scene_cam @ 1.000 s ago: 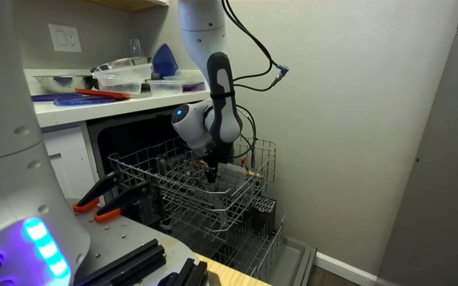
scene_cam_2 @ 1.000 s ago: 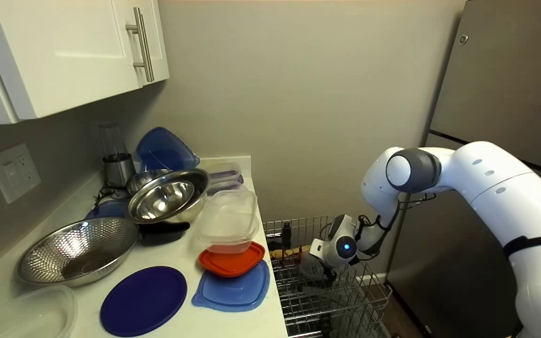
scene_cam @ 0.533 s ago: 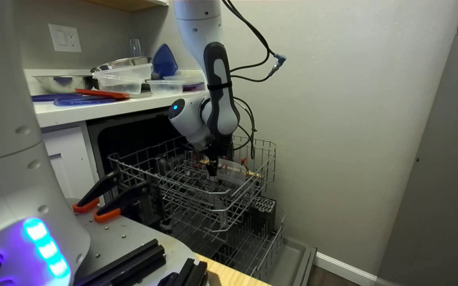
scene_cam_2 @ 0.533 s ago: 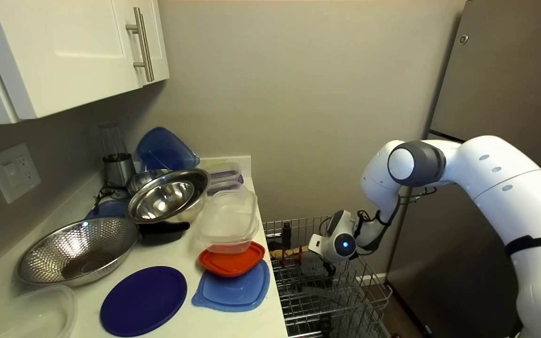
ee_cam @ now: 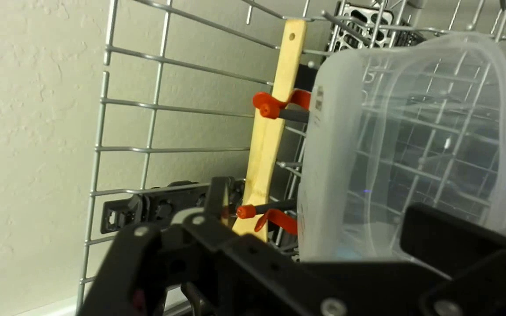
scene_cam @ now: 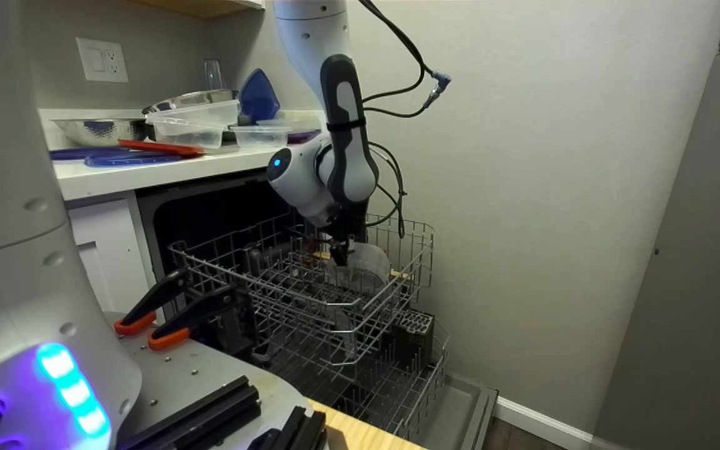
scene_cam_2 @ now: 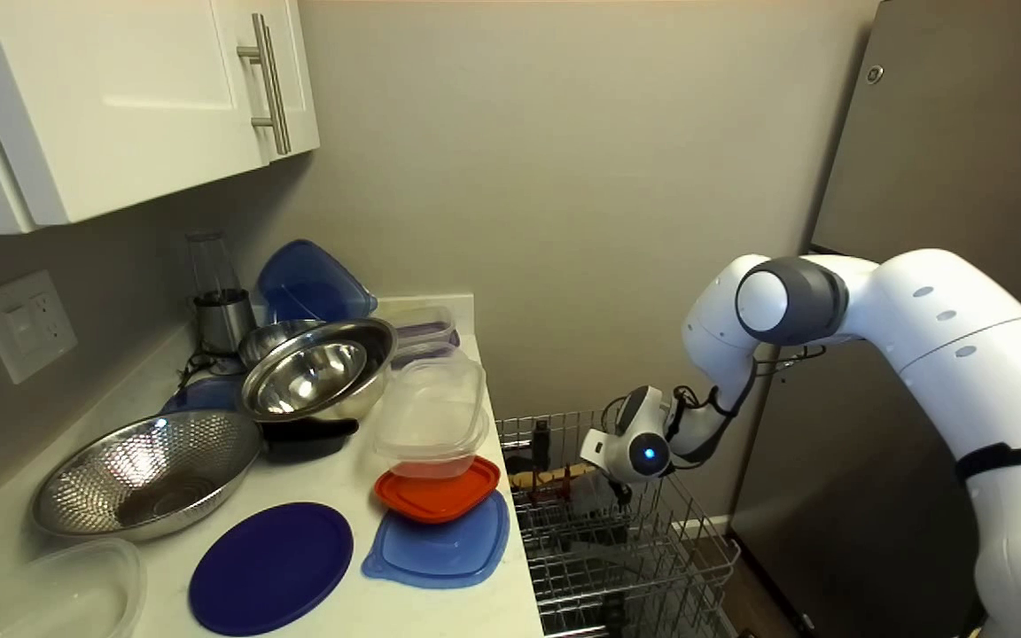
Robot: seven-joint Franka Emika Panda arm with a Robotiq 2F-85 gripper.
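My gripper (ee_cam: 323, 215) is open, with its two black fingers (ee_cam: 446, 241) wide apart in the wrist view. A clear plastic container (ee_cam: 327, 166) shows between and beyond the fingers. I cannot tell whether a finger touches it. In an exterior view the gripper (scene_cam: 339, 253) is over the upper dishwasher rack (scene_cam: 341, 304), and the tilted container (scene_cam: 369, 269) is just beside it. A wooden utensil (ee_cam: 270, 127) lies along the rack's side, left of the container. Red-tipped grey tines (ee_cam: 246, 211) stand between them. In an exterior view the wrist partly hides the container (scene_cam_2: 588, 496).
The wall (ee_cam: 37, 131) runs close beside the rack. A lower rack with a grey cutlery basket (scene_cam: 413, 337) is below. The counter (scene_cam_2: 333, 549) holds a colander (scene_cam_2: 151, 474), steel bowls (scene_cam_2: 320, 368), clear containers (scene_cam_2: 431, 408), and red and blue lids (scene_cam_2: 440, 489). A fridge (scene_cam_2: 936, 159) stands opposite.
The arm and gripper have risen a little out of the rack. The container's outline beside the gripper now looks taller and rounder in an exterior view, so it has shifted or tipped.
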